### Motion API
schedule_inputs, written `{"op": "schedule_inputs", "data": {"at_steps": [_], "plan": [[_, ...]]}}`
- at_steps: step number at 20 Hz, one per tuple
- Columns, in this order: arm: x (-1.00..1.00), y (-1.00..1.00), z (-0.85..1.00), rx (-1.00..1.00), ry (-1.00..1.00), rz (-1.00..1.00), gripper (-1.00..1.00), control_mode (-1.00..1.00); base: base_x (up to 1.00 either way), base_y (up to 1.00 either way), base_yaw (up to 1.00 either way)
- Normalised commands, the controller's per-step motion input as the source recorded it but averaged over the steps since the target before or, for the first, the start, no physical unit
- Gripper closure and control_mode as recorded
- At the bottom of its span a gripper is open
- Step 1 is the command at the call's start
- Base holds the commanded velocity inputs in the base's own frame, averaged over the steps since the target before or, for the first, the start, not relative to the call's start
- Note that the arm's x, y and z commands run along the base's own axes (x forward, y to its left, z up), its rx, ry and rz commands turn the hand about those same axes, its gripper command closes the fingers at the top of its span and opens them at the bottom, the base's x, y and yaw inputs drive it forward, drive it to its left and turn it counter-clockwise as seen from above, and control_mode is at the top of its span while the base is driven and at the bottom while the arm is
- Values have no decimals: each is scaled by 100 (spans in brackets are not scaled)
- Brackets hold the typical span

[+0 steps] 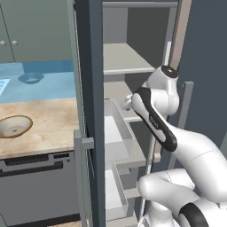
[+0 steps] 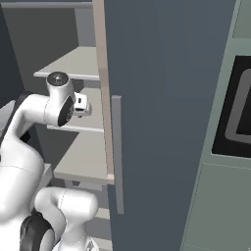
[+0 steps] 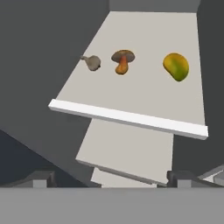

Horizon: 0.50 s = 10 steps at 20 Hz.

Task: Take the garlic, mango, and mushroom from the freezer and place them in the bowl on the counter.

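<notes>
Hand view, looking down into the freezer (image 1: pixel 95 66): door open, pale grey shelves stepped one above another. On the counter (image 1: pixel 48 119), left of the freezer in the left base view, sits the bowl (image 1: pixel 14 126), with nothing inside that I can make out.

Shelf (image 3: pixel 131 87) carries all three items in a row, the mango well apart from the other two, which sit close together: mango (image 3: pixel 176 66) at the right of the view, mushroom (image 3: pixel 123 61) in the middle, garlic (image 3: pixel 92 63) at the left.

Gripper (image 3: pixel 111 179): finger tips stand wide apart at the bottom of the hand view, nothing between them. All three items lie well ahead of it and apart from it, beyond the shelf's white front lip (image 3: pixel 127 117); the mushroom is nearest the centre line.

Handling, by judgement:
- Mango: firm, smooth, likely slippery; take across the narrow middle.
- Mushroom: light, soft; take at the cap with a gentle close.
- Garlic: light, small, papery; may roll, so centre the jaws over the bulb.
</notes>
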Motion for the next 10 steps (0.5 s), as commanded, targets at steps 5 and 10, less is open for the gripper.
{"op": "schedule_inputs", "data": {"at_steps": [5, 10], "plan": [[47, 7, -25, 1, -8, 2, -100, -100, 0, 0, 0], [41, 6, -12, 0, -1, 0, -100, -100, 0, 0, 0]]}}
